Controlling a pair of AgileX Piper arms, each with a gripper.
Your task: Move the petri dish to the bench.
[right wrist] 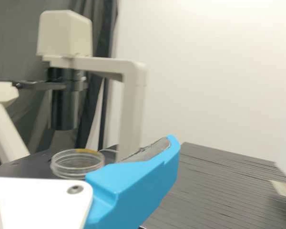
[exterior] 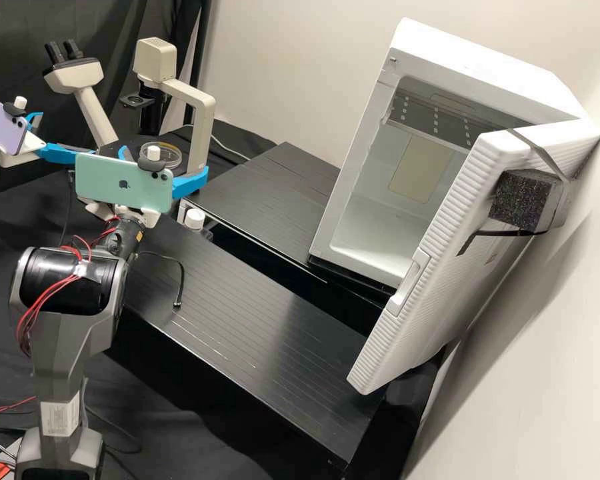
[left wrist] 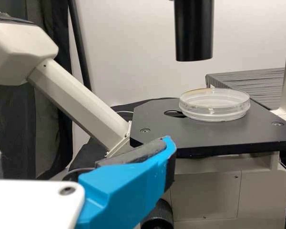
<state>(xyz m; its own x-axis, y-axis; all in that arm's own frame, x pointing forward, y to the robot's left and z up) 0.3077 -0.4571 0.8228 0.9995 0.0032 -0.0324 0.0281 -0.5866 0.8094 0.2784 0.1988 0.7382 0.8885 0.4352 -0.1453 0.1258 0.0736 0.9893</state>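
Note:
My right gripper [exterior: 165, 164] stands in front of the microscope stage, its blue fingers wide apart and open. At the far left is my left gripper [exterior: 64, 133], also open. The clear round petri dish [exterior: 169, 157] rests flat on the black stage, partly behind the right gripper's phone mount. In the left wrist view the dish [left wrist: 214, 105] lies beyond one blue finger of the left gripper [left wrist: 128, 188], apart from it. The right wrist view has the dish [right wrist: 76, 164] past the right gripper [right wrist: 136, 183], with a visible gap from its finger.
The microscope's light arm [exterior: 197, 110] rises beside the dish, its eyepieces [exterior: 67, 63] at the left. A black slatted bench [exterior: 247, 313] runs across the front, with another slatted surface [exterior: 267, 193] behind. A white-capped bottle [exterior: 195, 219] stands between them. The white cabinet's door [exterior: 447, 267] hangs open.

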